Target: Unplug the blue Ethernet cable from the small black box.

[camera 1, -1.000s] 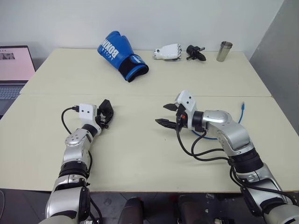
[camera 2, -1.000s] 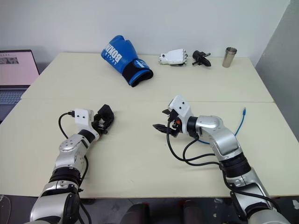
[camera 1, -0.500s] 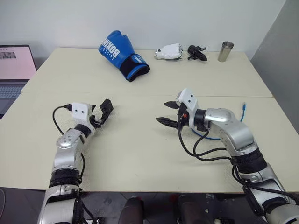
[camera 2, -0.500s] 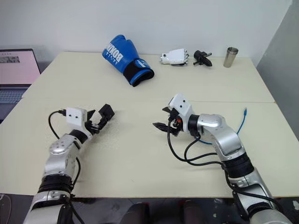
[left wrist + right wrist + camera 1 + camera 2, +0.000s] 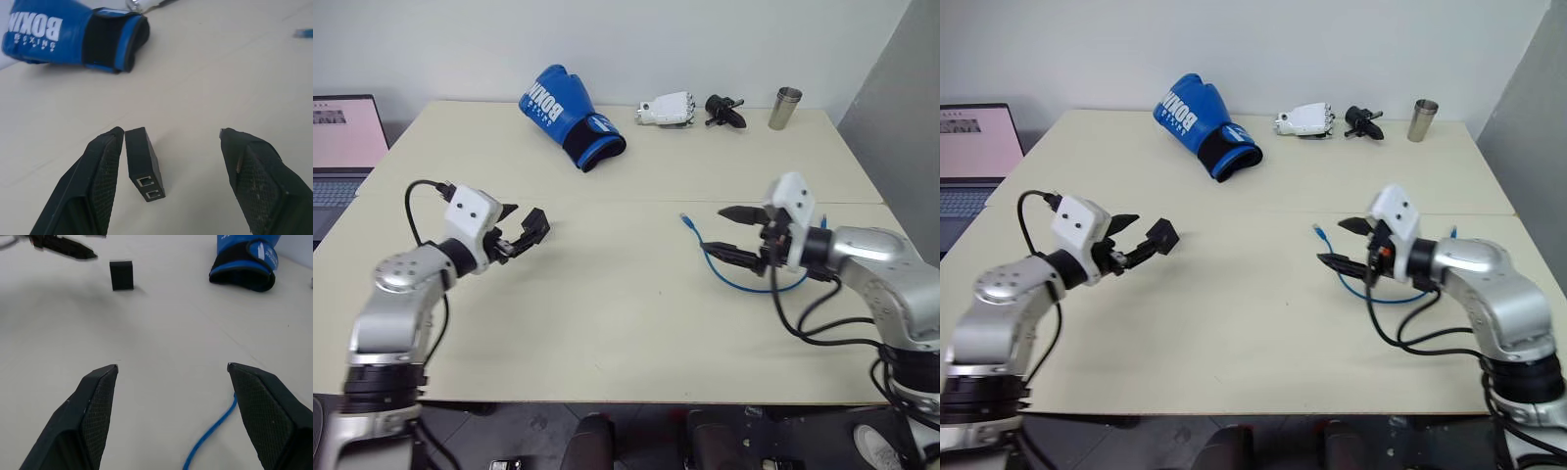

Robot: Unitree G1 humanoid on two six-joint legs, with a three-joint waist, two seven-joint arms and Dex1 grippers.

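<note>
A blue boxing glove [image 5: 570, 116] is lying at the far side of the cream bench [image 5: 607, 323], with a white robotic hand [image 5: 666, 109], a small black gadget [image 5: 723, 111] and a metal cup [image 5: 784, 108] lined up along the far edge to its right. A laptop [image 5: 342, 147] is sitting off the bench's left side. None of these is lying between the two arms; the middle of the bench is bare.

The small black box [image 5: 1164, 236] is sitting on the bench left of centre, standing on edge, its two sockets facing the left wrist camera and both showing empty. The blue Ethernet cable [image 5: 729, 275] is lying loose on the bench well apart from the box, on the right side, curling in a loop with one clear plug [image 5: 686, 219] pointing toward the middle.

The left end effector [image 5: 166, 161] is hovering with its fingers spread wide. In the left wrist view one finger [image 5: 102, 169] is sitting just beside the box's flat face; whether it is touching cannot be told, and the other finger is standing well clear, so the box is not gripped.

The right end effector [image 5: 736, 235] is hanging above the cable loop, fingers wide apart and holding nothing.
</note>
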